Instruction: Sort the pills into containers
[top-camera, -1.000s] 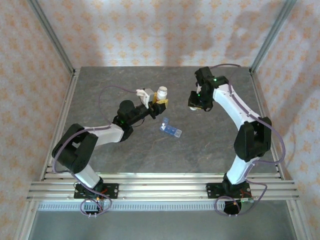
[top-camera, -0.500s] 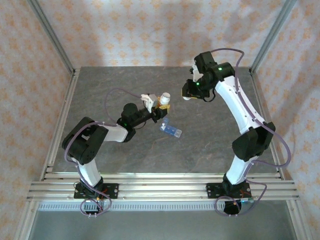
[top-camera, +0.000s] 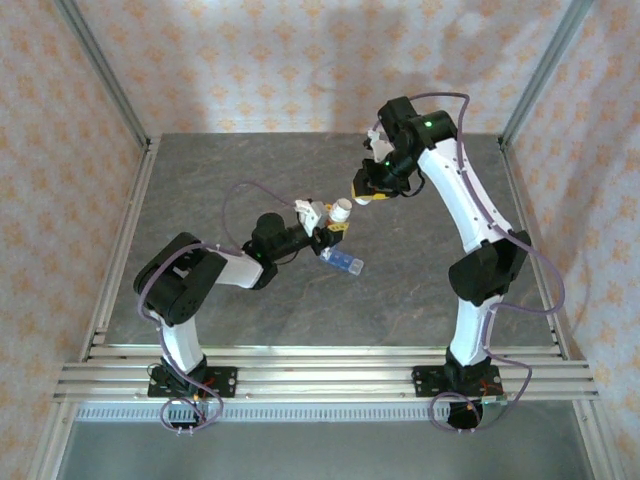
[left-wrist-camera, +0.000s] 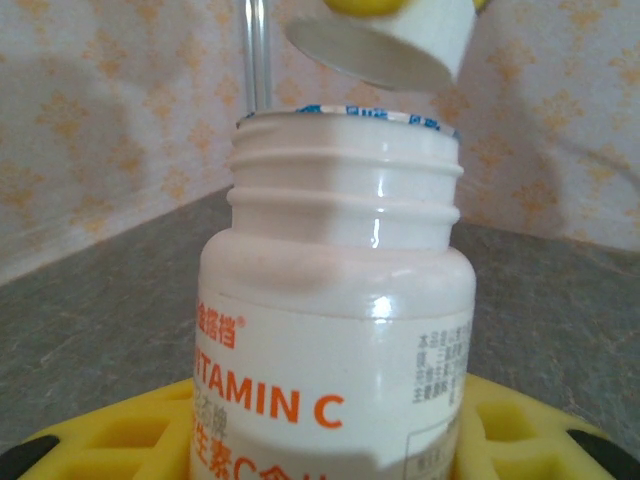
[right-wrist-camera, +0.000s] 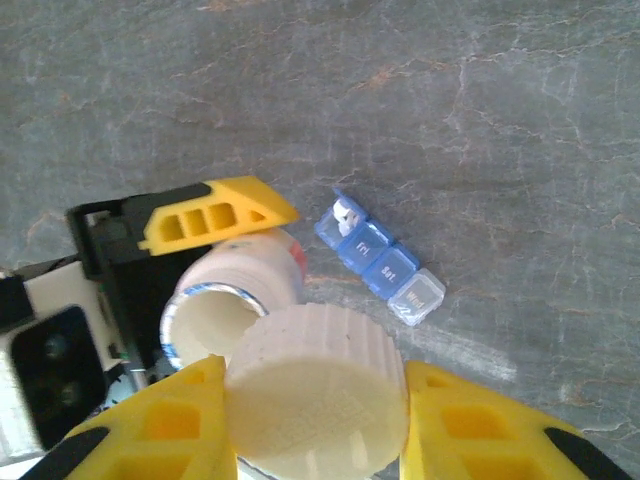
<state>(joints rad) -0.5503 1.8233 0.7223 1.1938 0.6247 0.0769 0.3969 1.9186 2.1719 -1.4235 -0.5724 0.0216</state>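
The pill box (top-camera: 342, 262) lies flat on the table (top-camera: 250, 160), just nearer than the bottle (top-camera: 340, 211), its long axis slanting near-right to far-left. The right wrist view resolves its lettered lids. Left jaws clamp the uncapped bottle, which reads VITAMIN C up close. Beyond the bottle, right jaws pinch its cap (right-wrist-camera: 318, 390).

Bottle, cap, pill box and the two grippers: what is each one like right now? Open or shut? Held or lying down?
Bottle: open, upright, held.
Cap: off, held just above the bottle's mouth.
Pill box: lying flat on the table; one end lid looks flipped up, the others shut.
Left gripper: shut on the bottle.
Right gripper: shut on the cap.
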